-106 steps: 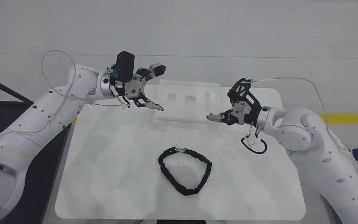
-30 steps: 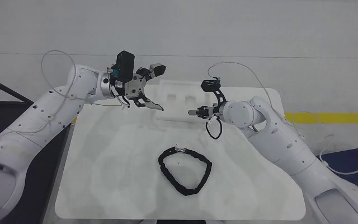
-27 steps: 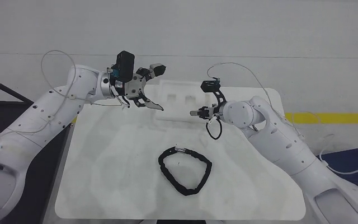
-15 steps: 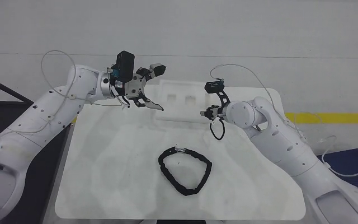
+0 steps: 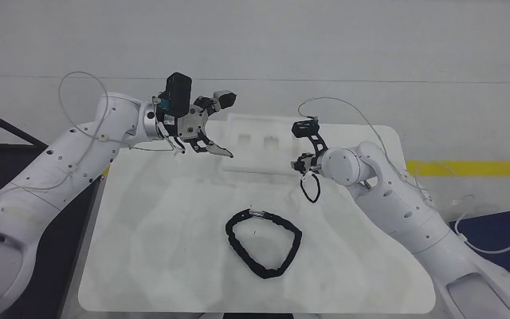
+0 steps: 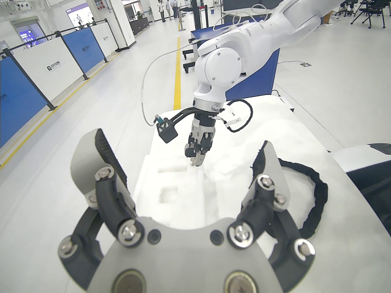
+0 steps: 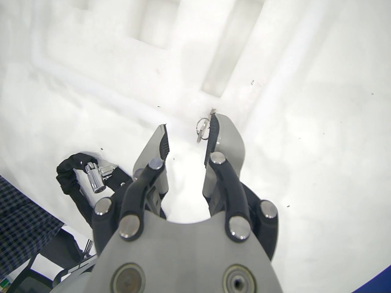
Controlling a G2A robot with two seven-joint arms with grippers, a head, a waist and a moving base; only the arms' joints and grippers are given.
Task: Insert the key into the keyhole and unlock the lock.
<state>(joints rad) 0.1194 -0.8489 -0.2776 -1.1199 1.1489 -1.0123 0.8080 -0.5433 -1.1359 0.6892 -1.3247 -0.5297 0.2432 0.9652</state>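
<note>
- The left tool [image 5: 223, 126] hung spread wide over the white bench's [image 5: 159, 239] far left, probably waiting to steady the lock.
- The black fabric-sleeved chain lock [image 5: 263, 243] lay looped mid-bench.
- The right tool [image 7: 188, 124], narrowly parted and empty, stood over the white foam tray [image 5: 259, 159]. The small silver ringed key [image 7: 203, 126] lay just beside one pad, plain in the wrist view, too small from above.

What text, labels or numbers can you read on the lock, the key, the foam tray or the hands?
Lock: no text visible.
Key: too small to tell.
Foam tray: none.
Left hand and right hand: none.
White tags on the right arm's cable: any print is too small to read.
</note>
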